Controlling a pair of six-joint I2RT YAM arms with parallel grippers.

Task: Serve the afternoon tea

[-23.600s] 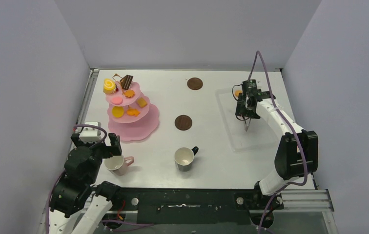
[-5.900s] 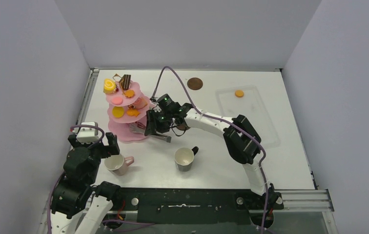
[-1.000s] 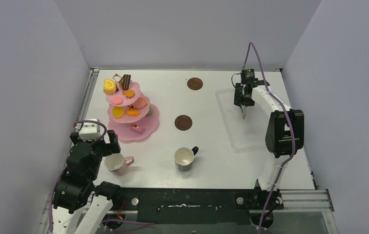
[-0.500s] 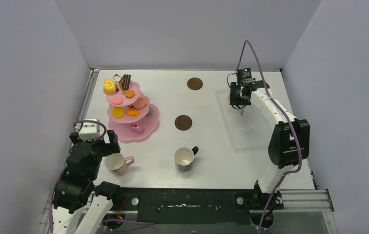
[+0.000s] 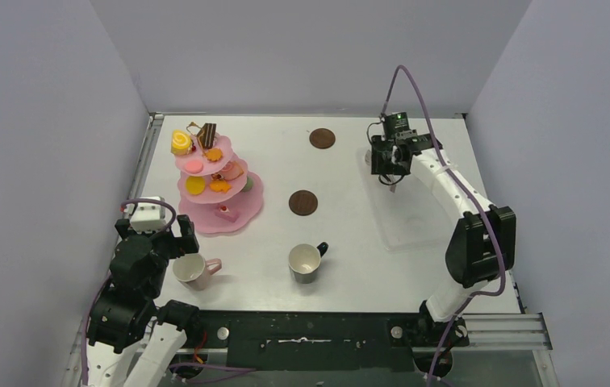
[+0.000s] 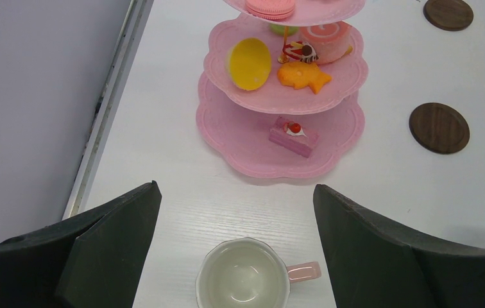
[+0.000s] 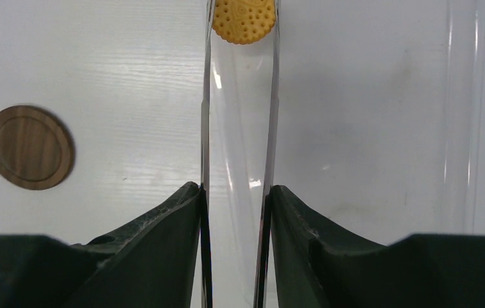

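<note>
The pink three-tier stand holds several toy pastries; a pink cake slice lies on its bottom tier. My left gripper is open and empty just above the pink mug, which shows below the fingers in the left wrist view. The black mug stands at front centre. Two brown coasters lie mid-table. My right gripper is shut on the metal tongs, whose tips frame an orange cookie.
The clear plastic tray lies at the right, under the right gripper; its edge shows in the right wrist view. The far coaster lies left of the tongs. Walls enclose the table on three sides.
My right arm has moved a little left over the far end of the tray with the tongs. The left arm, mugs and stand have not moved.
</note>
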